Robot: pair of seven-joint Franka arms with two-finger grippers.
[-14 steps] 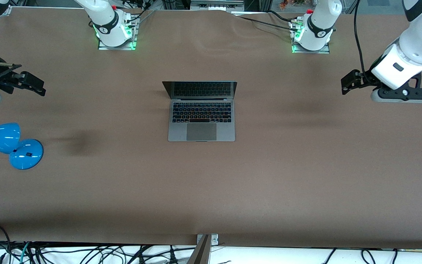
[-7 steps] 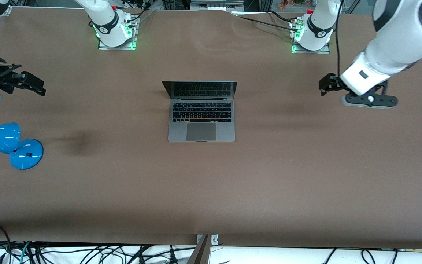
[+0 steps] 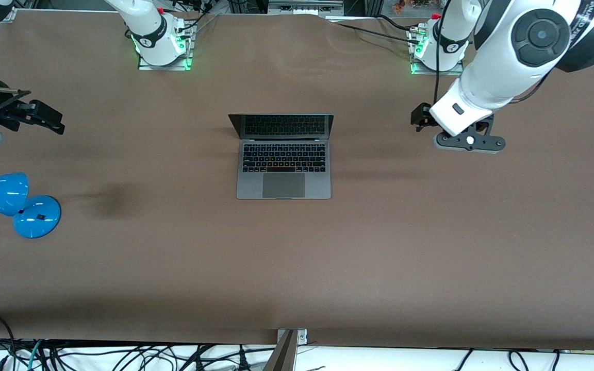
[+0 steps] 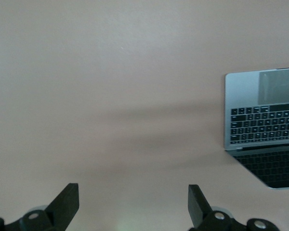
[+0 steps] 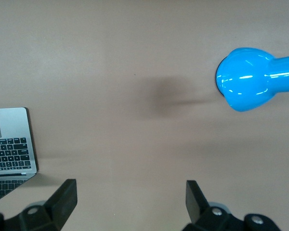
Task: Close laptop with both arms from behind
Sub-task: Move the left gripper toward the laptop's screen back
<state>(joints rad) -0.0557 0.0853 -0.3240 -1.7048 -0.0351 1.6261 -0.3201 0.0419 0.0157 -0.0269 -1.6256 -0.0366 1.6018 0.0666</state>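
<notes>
Laptop (image 3: 283,157), slim silver metal with black keys, sits open mid-table. Left gripper (image 3: 423,117) hovers beside it, fingers (image 4: 67,204) spread apart. Right gripper (image 3: 44,119) waits near the glossy blue lamp (image 3: 12,203), fingers (image 5: 63,197) apart too.

Front view: left gripper (image 3: 421,117) mostly hidden under its own wrist, fingers not readable there. Right gripper (image 3: 44,117) at picture edge, arm cut off. Lamp (image 3: 13,202) cut by edge, head only partly in. Laptop (image 4: 265,126) cut by edge in left wrist view, screen end partly in frame; same in right wrist view, only a corner in. Screen content too dark to tell.
</notes>
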